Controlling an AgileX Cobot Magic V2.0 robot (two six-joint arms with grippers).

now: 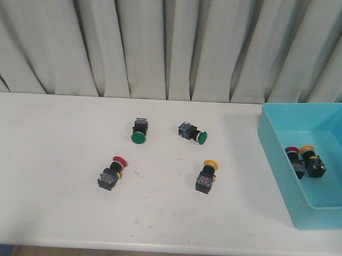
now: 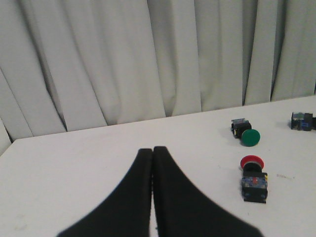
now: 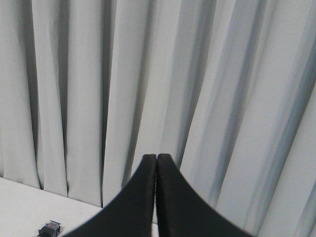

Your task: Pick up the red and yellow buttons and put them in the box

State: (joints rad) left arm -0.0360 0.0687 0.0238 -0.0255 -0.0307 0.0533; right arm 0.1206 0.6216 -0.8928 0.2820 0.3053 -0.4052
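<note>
Buttons: small black block bodies with round mushroom caps. Red button [image 1: 112,174] lies on its side on the white counter [image 1: 46,174], front-left, cap pointing toward the curtain. Yellow button [image 1: 207,176] lies likewise, front-centre, well apart from the red one. Two more already sit in the box [image 1: 282,165]: a red-capped one [image 1: 294,160] and a yellow-capped one [image 1: 312,160], just beside each other against the box's left inner wall.

Left hand [image 2: 152,154]: black fingers pressed together at the tips, nothing between them, touching nothing. It hangs above bare counter, with the red button to one side of it in the left wrist view, apart from the fingers. Right hand [image 3: 156,160]: fingers likewise closed tip to tip, holding nothing, raised and facing the curtain [image 3: 148,74]. Neither hand shows in the front view.

Box: turquoise-blue, rectangular, low walls, at the right end of the counter, partly cut by the picture's edge.

Others: two green-capped buttons farther back. One [image 1: 139,130] lies behind the red button with its cap toward the front; the other [image 1: 193,132] lies behind the yellow button, cap pointing right. Both well apart from the red and yellow ones. Nothing lies between the two loose task buttons and the box. Pale pleated curtain hangs behind the counter's far edge.
</note>
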